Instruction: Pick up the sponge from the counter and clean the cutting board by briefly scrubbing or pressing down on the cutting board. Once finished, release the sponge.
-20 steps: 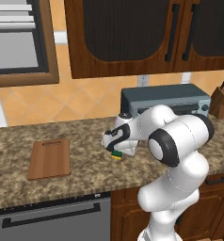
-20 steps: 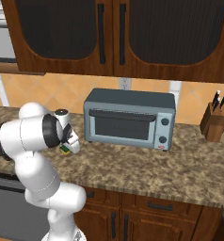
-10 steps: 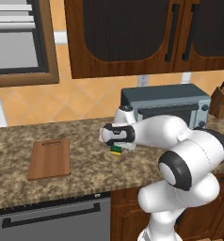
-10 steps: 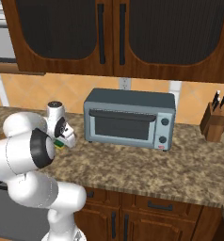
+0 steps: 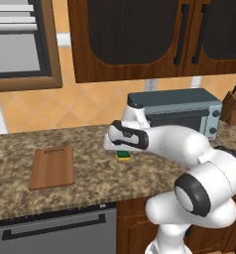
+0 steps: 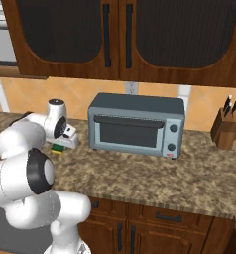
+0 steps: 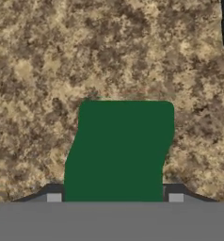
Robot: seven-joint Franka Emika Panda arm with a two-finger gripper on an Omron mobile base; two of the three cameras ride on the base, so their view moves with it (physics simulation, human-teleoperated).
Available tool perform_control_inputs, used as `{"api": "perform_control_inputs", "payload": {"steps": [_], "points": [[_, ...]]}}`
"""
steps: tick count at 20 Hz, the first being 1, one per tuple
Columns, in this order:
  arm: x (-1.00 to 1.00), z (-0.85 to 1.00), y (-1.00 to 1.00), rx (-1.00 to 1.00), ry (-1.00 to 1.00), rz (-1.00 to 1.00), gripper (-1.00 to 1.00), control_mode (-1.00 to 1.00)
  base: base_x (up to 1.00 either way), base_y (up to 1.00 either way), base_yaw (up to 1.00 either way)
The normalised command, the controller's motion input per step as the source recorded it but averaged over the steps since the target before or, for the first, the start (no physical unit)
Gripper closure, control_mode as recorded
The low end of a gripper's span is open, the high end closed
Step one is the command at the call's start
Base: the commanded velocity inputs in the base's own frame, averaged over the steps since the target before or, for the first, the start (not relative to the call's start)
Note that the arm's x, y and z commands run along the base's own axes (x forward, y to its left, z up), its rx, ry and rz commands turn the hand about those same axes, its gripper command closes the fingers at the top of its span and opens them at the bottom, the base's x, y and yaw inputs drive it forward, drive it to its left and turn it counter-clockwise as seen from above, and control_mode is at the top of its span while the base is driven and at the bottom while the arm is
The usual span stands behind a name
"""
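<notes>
sponge sits pinched between the gripper fingers, just left of the toaster oven. it looks light and squashy, so a grip across its narrow sides should hold.

**Counter and what it is carrying**

I am looking at the speckled granite counter. The cutting board is lying flat at my nine o'clock. The toaster oven is standing at one o'clock, and the knife block is sitting further right, near three o'clock.
</notes>
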Motion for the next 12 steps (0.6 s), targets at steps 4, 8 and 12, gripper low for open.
{"api": "perform_control_inputs", "payload": {"steps": [4,8,12], "points": [[-0.18,0.08,0.0,-0.14,-0.04,0.35,1.0,-1.0,0.0,0.0,0.0],[-0.28,0.0,0.01,-0.06,-0.03,0.21,1.0,-1.0,0.0,0.0,0.0],[0.0,0.0,0.0,0.0,0.0,0.0,1.0,1.0,-0.14,0.35,0.16]]}}
